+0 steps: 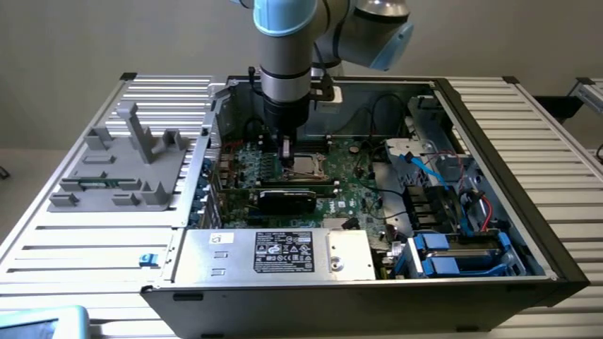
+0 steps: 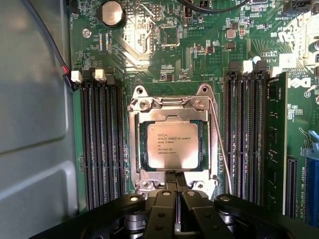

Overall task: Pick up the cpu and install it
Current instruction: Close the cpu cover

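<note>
In the middle of the exterior view, inside the open computer case (image 1: pixel 377 311), my gripper (image 1: pixel 287 157) hangs upright over the motherboard (image 1: pixel 358 191), pinched shut and holding nothing. The cpu (image 2: pixel 172 144) lies flat within the socket frame (image 2: pixel 135 149), just ahead of my tips (square, so no long axis to favour). The wrist view gives its printed lid and seating, while the exterior view adds my stance above it.
</note>
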Controlling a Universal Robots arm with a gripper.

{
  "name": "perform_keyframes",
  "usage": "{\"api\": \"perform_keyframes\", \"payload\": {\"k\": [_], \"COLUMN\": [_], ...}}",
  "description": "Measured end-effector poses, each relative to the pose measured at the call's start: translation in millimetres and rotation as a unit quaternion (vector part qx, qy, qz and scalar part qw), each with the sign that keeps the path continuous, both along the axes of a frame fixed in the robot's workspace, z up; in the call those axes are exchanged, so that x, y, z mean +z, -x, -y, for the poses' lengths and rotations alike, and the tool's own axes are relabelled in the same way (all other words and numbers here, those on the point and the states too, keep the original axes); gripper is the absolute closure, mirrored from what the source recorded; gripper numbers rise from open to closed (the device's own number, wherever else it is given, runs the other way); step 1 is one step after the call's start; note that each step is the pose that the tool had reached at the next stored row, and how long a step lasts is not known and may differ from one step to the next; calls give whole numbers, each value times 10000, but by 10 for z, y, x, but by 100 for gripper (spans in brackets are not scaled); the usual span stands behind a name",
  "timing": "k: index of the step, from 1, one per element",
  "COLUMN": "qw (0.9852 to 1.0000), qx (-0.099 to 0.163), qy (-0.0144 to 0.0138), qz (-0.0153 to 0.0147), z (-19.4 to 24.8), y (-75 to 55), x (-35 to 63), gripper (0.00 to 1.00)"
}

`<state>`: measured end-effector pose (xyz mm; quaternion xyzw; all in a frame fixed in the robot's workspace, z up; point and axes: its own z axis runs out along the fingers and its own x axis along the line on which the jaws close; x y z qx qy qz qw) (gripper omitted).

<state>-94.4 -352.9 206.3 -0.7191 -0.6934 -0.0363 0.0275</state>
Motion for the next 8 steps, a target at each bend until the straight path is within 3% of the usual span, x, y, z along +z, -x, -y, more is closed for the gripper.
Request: {"api": "perform_keyframes", "payload": {"k": [8], "qw": [10000], "qx": [1], "qy": [5], "qz": [28], "z": [0], "y": [26], "x": [-21], "gripper": [89]}}
